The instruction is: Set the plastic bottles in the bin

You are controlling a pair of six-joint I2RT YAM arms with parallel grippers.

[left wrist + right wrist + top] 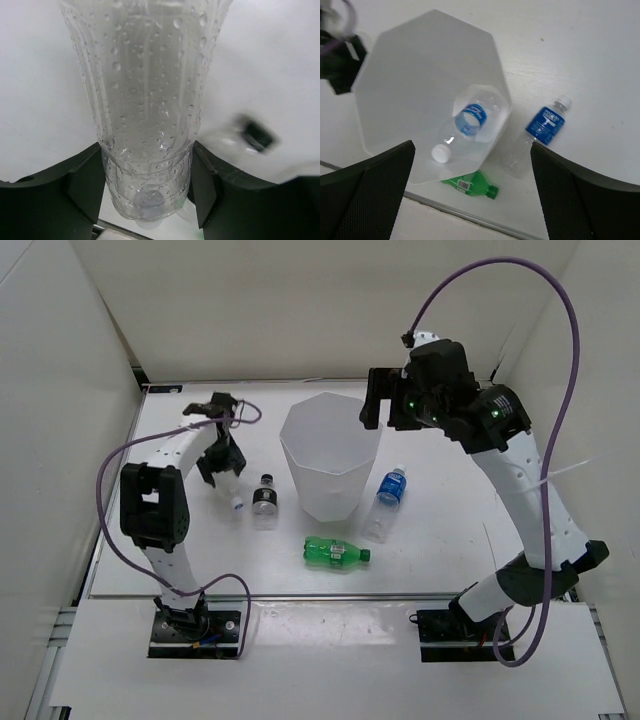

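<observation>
Bottles: 5, one in bin | left hand pinches clear bottle | right hand spread

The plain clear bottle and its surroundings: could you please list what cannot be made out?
Top view: plain clear bottle mostly hidden under left gripper.
Left wrist view: its far end cut off by the frame; dark object blurred.
Right wrist view: green bottle half behind bin.

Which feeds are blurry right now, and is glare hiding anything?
Left wrist: clear bottle sharp, black-labelled bottle behind it smeared. Right wrist: bin crisp, top-left corner blurred. Top external: even light, no glare.
</observation>
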